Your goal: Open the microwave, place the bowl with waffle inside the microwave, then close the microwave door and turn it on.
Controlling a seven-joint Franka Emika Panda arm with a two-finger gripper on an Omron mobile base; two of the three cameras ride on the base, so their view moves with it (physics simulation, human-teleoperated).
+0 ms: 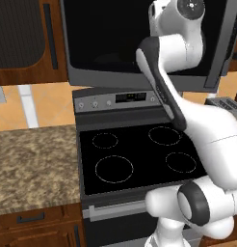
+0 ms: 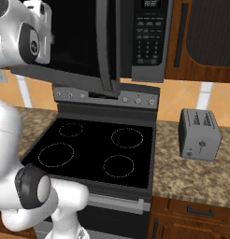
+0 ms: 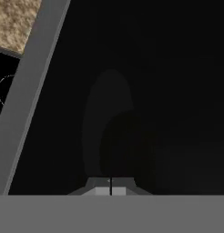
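The microwave (image 2: 150, 42) hangs above the stove, its keypad panel on the right. The microwave door (image 2: 75, 42) is swung partly outward, and its grey handle strip (image 2: 106, 46) stands in front of the keypad. My arm reaches up to the door's black glass (image 1: 106, 38), with the wrist at the top of both base views. In the hand view my gripper (image 3: 110, 186) is shut with nothing in it, its tips together and close against the dark glass (image 3: 168, 91) beside the door's grey frame (image 3: 32, 91). The bowl and waffle are out of view.
A black stove (image 1: 139, 154) with burner rings lies directly below. Granite counter (image 1: 33, 164) runs to its left. A small grey toaster (image 2: 198, 135) stands on the counter to the right. Brown cabinets (image 2: 205, 37) flank the microwave.
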